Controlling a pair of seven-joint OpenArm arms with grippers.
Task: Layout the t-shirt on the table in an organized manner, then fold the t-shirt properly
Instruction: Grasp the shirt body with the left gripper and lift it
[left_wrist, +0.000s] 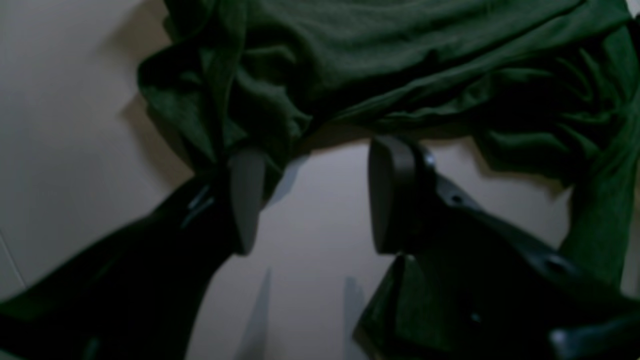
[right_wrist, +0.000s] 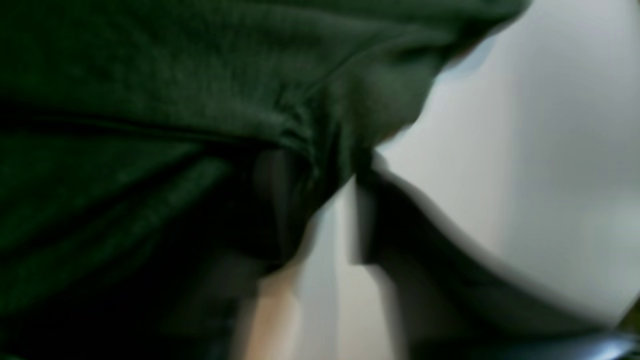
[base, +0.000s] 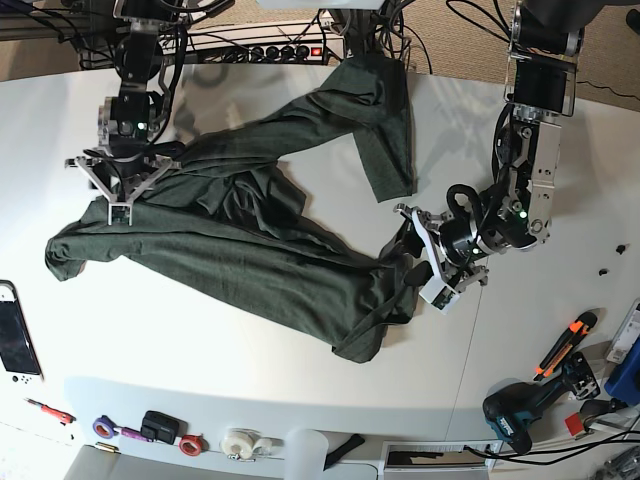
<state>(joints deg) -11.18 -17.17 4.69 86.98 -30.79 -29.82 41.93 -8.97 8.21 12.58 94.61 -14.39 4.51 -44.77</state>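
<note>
Left hand (left_wrist: 310, 195): part open, fingers (left_wrist: 247, 200) apart over bare worktop (left_wrist: 75, 150), tips at the t-shirt's (left_wrist: 400, 60) bunched edge, nothing gripped.
Right hand (base: 118, 190): closing on a fold of the t-shirt, blurred in the wrist view.
T-shirt: spread crumpled across the worktop's middle, one part reaching toward the far edge.
</note>
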